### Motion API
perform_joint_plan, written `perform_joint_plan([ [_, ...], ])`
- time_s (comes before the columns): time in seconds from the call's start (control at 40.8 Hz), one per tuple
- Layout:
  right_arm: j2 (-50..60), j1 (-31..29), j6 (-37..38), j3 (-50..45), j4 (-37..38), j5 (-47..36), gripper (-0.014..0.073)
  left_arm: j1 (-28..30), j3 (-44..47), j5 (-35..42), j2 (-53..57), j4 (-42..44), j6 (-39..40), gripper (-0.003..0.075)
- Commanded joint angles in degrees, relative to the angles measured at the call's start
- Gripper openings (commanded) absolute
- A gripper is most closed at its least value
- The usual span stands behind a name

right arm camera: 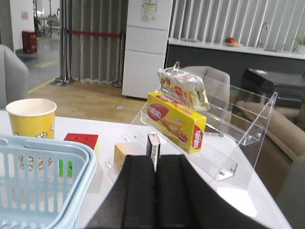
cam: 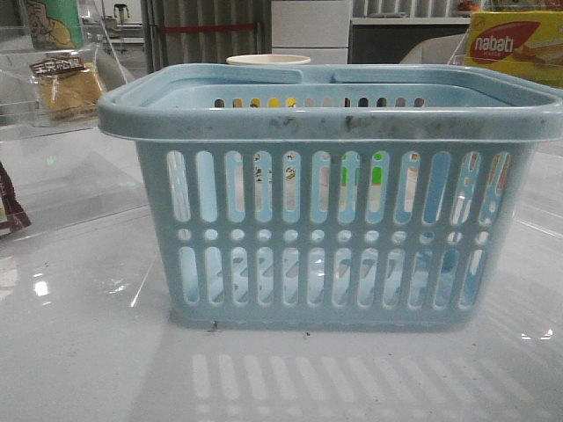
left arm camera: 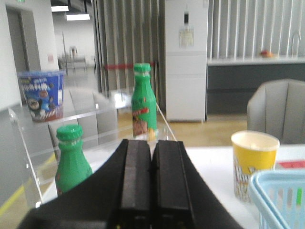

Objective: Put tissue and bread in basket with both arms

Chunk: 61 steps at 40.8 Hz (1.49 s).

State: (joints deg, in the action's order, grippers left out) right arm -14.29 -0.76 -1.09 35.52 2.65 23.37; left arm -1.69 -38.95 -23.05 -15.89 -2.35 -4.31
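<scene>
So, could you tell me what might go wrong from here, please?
1. The bread sits on a clear acrylic shelf that is hard to see, so the left gripper, now shut, might clip it while reaching.
2. The basket has a tall, thick rim that a lowered arm could catch.
3. The small black-and-white packet, likely the tissue, stands beside other boxes, so a neighbouring box might be grabbed instead.

Scuffed light blue basket (cam: 334, 220) upright centre; wrapped bread (cam: 69, 86) far left.

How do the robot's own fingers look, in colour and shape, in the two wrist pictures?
Both the left gripper and the right gripper have matte black fingers, shaped as flat rectangular blocks with straight edges, on a black body that widens below. No cables or markings show.
</scene>
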Motion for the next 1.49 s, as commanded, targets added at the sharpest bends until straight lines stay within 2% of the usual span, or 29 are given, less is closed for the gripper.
perform_joint_plan([
  [0.0,-4.6,-0.1,-0.4,4.0,0.3,0.3,0.0058,0.1,-4.6,-2.7,-4.7,-0.2,0.6,0.009],
  [0.318,-14.5,-0.1,-0.4,4.1,0.3,9.1,0.0058,0.1,-4.5,-12.4,-12.2,-0.5,0.6,0.009],
  [0.686,-23.2,-0.1,-0.4,4.1,0.3,13.7,0.007,0.1,-2.3,-13.5,-15.0,-0.6,0.6,0.009],
  [0.759,-24.5,-0.1,-0.4,4.1,0.3,13.7,0.0149,0.1,-2.3,-13.5,-15.0,-0.6,0.6,0.0103],
  [0.808,-25.1,-0.1,-0.4,4.1,0.3,13.7,0.0223,0.1,-2.3,-13.5,-15.0,-0.6,0.6,0.0146],
  [0.93,-27.1,-0.1,-0.4,4.1,0.3,13.5,0.046,0.1,-2.3,-13.4,-15.0,-0.6,0.6,0.0369],
  [0.955,-27.4,-0.1,-0.4,4.1,0.3,13.5,0.0493,0.1,-2.3,-13.4,-15.0,-0.6,0.6,0.0415],
  [1.028,-28.9,-0.1,-0.4,4.1,0.3,13.4,0.053,0.1,-2.3,-13.1,-15.0,-0.6,0.6,0.0479],
  [1.2,-34.0,-1.5,-0.3,5.4,0.4,11.9,0.0531,0.1,-2.3,-13.0,-15.0,-0.6,0.6,0.0461],
  [1.469,-47.3,-8.2,-0.3,16.6,0.3,12.3,0.0531,0.1,-2.3,-13.0,-15.0,-0.6,0.6,0.0413],
])
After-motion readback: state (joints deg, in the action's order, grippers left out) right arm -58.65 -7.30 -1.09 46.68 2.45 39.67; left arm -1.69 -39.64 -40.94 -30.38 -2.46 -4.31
